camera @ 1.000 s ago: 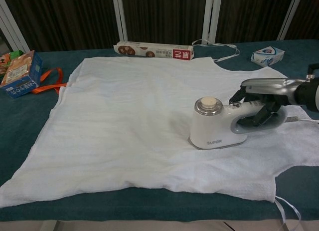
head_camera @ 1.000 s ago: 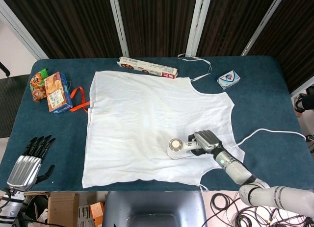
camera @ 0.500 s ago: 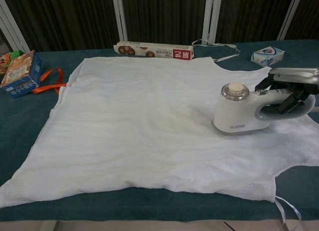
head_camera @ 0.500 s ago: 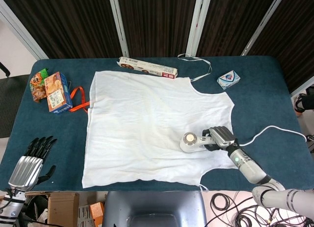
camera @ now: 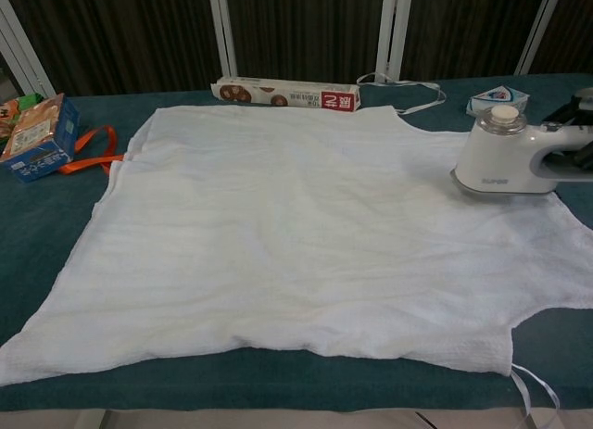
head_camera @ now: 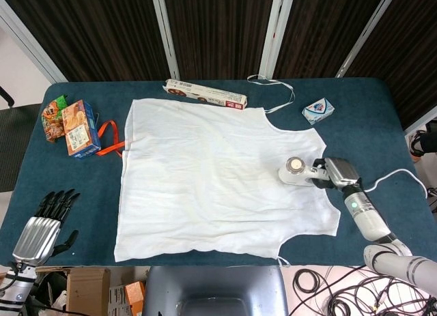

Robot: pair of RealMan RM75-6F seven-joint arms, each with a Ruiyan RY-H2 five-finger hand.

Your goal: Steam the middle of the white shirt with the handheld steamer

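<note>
From the head view, the white shirt (head_camera: 218, 176) lies spread flat across the blue counter (head_camera: 369, 118), and the handheld steamer (head_camera: 298, 170) sits on its right part, near the armhole edge, well off the middle of the cloth. The right hand (head_camera: 339, 174) grips the steamer's handle from the right, fingers wrapped around it, with the white cord (head_camera: 392, 174) running off behind. Down at the lower left, over the counter, the left hand (head_camera: 42, 224) hangs with fingers apart, holding nothing. Along the far edge a long box (head_camera: 206, 93) lies just beyond the shirt's far side, a small blue-and-white packet (head_camera: 319, 110) sits to the right, and snack packs (head_camera: 72, 127) with an orange ribbon (head_camera: 110, 138) sit at the left. Over to the chest view: the steamer (camera: 505, 157) stands upright on the shirt's (camera: 296, 234) right edge, its handle running out of frame, and only a sliver of the right hand shows there.
</note>
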